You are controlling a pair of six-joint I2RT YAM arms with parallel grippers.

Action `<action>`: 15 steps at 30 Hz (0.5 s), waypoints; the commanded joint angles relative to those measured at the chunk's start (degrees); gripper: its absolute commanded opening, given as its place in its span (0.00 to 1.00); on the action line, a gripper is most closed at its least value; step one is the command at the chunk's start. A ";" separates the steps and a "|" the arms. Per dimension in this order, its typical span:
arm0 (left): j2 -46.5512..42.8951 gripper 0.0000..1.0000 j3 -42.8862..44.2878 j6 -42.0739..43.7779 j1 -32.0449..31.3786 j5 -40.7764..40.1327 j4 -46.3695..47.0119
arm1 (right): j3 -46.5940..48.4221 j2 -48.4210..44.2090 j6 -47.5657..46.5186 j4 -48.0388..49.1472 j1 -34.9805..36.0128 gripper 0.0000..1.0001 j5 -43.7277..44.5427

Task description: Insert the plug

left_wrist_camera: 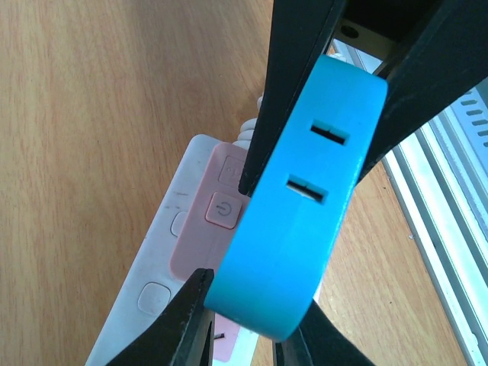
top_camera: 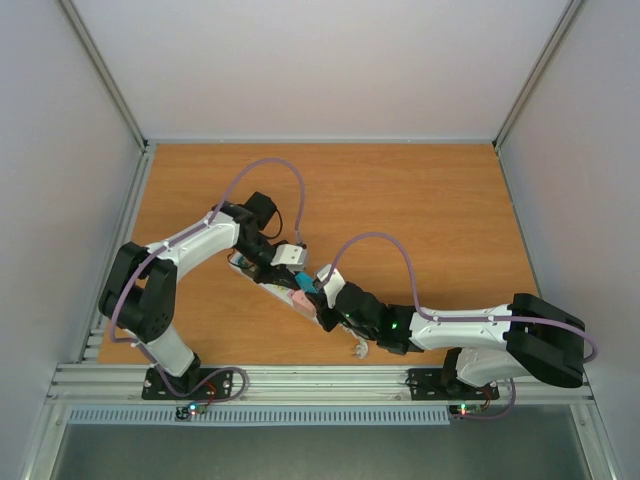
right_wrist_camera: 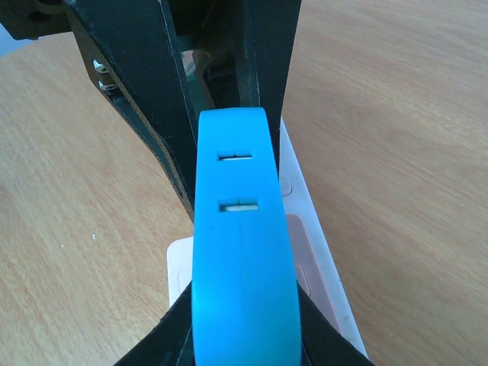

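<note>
Blue plug (top_camera: 304, 284) — over power strip (top_camera: 270, 289)

and here's the warm orange-brown wooden tabletop (top_camera: 420, 200), evenly lit, plain pale grey walls (top_camera: 330, 60) boxing three sides, silver aluminium rail (top_camera: 320, 378) along the near edge.

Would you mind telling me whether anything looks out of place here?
The left gripper and right gripper both clamp the same blue adapter over the white power strip, which looks odd for one part. The small white item beside the right arm is the power strip's own cord.
</note>
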 commanded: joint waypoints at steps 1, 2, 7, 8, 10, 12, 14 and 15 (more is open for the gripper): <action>-0.51 0.09 -0.52 -2.05 -0.66 -0.85 4.31 | -1.12 -0.08 1.85 -0.47 0.85 0.01 -3.48; -0.52 0.08 -0.38 -1.91 -0.66 -0.69 3.73 | -1.18 0.13 1.99 -0.43 0.85 0.01 -3.73; -0.51 0.04 -0.12 -0.79 -0.66 -0.87 2.21 | -0.93 1.83 2.80 -0.99 0.85 0.01 -5.12; -0.52 0.03 -0.37 -0.60 -0.66 -0.93 2.05 | -0.88 2.15 2.96 -1.09 0.85 0.01 -5.26; -0.52 0.02 -0.89 -0.10 -0.66 -1.23 1.90 | -0.83 2.70 3.38 -1.52 0.85 0.01 -5.73; -0.43 0.01 -1.43 0.04 -0.66 -1.44 2.11 | -0.83 3.42 3.90 -2.00 0.85 0.01 -5.77; -0.29 0.01 -1.83 0.07 -0.66 -1.62 2.41 | -0.79 3.92 4.22 -2.45 0.85 0.01 -5.69; -0.27 0.01 -1.86 0.00 -0.66 -1.62 2.59 | -0.71 4.15 4.43 -2.58 0.85 0.02 -5.63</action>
